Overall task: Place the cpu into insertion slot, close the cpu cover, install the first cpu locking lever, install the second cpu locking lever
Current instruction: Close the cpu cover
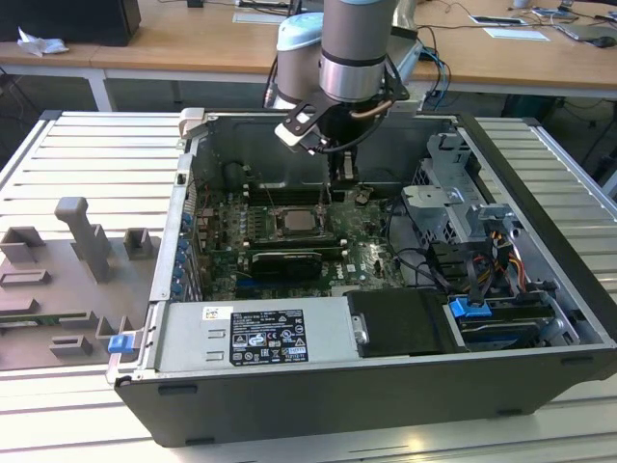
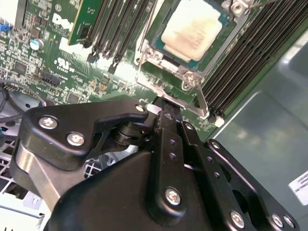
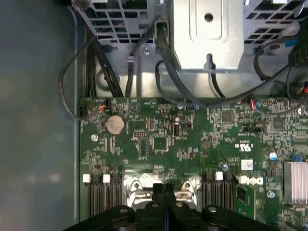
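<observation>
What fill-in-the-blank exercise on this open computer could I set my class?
1. The cpu has a pale top, ____ in shape.
2. The gripper has its fingers ____ (open or shut).
3. The round coin battery sits on a ____ circuit board.
Missing words: square; shut; green.

Exterior view overlooks the case [image 1: 289, 410] from above; both wrist views face its motherboard [image 3: 192, 144] closely
</observation>
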Controlling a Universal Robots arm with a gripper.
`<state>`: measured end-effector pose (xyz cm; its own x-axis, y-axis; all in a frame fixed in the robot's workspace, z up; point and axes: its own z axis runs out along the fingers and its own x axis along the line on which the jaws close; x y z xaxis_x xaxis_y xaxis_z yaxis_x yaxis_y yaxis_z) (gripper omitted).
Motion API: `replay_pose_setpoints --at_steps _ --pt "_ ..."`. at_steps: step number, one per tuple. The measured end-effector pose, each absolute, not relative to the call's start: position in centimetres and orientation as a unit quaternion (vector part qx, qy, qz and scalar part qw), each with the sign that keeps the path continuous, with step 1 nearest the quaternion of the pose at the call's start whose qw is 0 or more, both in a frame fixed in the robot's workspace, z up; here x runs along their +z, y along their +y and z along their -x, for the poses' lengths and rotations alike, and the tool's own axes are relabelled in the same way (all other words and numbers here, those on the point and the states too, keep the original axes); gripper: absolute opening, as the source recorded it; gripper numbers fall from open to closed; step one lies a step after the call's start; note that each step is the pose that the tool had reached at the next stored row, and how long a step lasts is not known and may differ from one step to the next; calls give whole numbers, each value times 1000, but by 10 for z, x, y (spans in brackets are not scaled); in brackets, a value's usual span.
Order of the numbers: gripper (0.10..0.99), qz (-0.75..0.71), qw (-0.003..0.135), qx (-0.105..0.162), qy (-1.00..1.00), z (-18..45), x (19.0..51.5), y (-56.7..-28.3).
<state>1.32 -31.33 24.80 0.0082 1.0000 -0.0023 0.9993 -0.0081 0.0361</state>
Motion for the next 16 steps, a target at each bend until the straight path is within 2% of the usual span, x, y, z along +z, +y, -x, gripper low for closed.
replay_pose_setpoints --at_steps 16 --pt "106 -710 14 12 704 22 245 -313"
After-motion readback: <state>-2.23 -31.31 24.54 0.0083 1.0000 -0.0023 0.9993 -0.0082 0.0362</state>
